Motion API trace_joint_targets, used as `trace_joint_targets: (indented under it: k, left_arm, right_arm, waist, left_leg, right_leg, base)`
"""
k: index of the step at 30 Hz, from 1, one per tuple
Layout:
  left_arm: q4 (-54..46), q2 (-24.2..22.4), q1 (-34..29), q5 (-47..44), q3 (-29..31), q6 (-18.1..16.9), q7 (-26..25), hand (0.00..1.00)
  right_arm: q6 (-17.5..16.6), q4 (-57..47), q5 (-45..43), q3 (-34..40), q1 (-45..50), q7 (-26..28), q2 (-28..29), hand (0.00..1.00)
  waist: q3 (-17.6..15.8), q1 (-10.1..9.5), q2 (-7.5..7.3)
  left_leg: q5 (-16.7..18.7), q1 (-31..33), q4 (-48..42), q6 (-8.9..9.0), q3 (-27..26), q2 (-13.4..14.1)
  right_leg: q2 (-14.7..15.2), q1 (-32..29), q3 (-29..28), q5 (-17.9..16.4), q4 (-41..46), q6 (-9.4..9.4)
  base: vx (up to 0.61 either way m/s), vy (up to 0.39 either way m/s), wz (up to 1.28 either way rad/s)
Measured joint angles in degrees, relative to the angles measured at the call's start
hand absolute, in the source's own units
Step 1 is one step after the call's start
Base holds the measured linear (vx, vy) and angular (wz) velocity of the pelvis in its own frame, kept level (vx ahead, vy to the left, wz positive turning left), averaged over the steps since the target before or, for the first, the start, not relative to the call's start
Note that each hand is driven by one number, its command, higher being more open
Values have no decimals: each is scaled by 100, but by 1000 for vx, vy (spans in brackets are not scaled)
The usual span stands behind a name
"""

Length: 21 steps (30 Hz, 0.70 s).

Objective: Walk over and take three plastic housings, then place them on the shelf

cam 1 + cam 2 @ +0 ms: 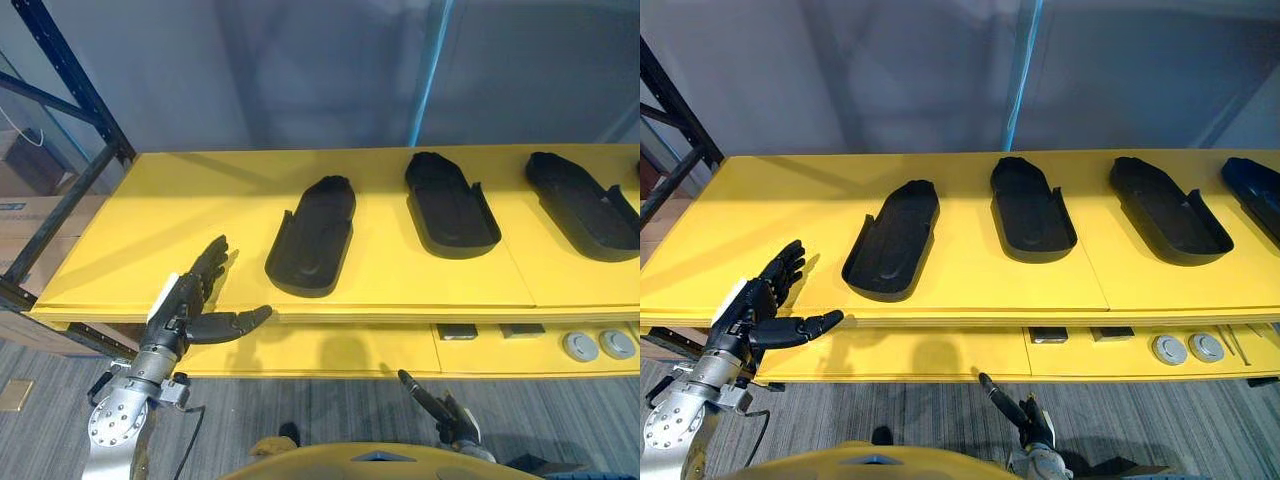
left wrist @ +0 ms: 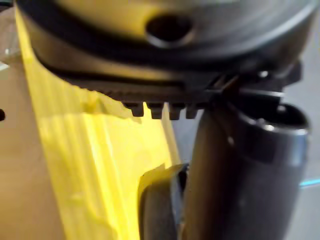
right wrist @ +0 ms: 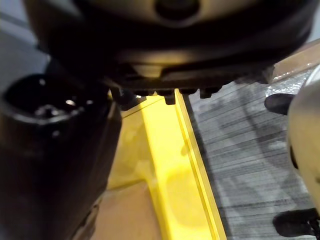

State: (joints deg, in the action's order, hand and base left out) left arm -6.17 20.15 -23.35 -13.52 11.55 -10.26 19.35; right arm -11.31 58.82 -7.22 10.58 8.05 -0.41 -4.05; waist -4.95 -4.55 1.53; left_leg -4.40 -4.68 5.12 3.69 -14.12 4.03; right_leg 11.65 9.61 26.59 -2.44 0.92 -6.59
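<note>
- Four black plastic housings lay apart in a row on the yellow shelf (image 1: 170,210): the left housing (image 1: 312,238), the middle housing (image 1: 450,205), the right housing (image 1: 582,205) and one farther right.
- At the shelf's near left edge, the left hand (image 1: 182,300) was spread and empty, its thumb pointing right, short of the left housing.
- Nearer and lower, the right hand (image 1: 440,408) hung over the grey carpet (image 1: 300,410), straight-fingered and empty.
- Two round grey discs (image 1: 598,346) sat on the lower level, right.
</note>
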Motion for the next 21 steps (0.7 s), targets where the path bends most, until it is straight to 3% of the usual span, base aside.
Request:
trace_joint_targets:
  k: [7, 21]
  left_arm:
    - [142, 346, 183, -303, 134, 194, 306, 100]
    - [387, 345, 872, -461, 107, 342, 684, 100]
  right_arm:
    - [71, -11, 9, 13, 8, 11, -23, 100]
    - [67, -148, 12, -43, 45, 31, -26, 100]
  waist:
    - [-12, 4, 20]
    - [-34, 38, 65]
  left_leg:
    - [37, -88, 2, 31, -119, 30]
    - [109, -212, 2, 89, -358, 78]
  right_leg:
    - [-18, 54, -35, 12, -32, -19]
    - [-75, 146, -195, 72, -196, -58]
  base:
    - [21, -2, -8]
    - [18, 2, -7]
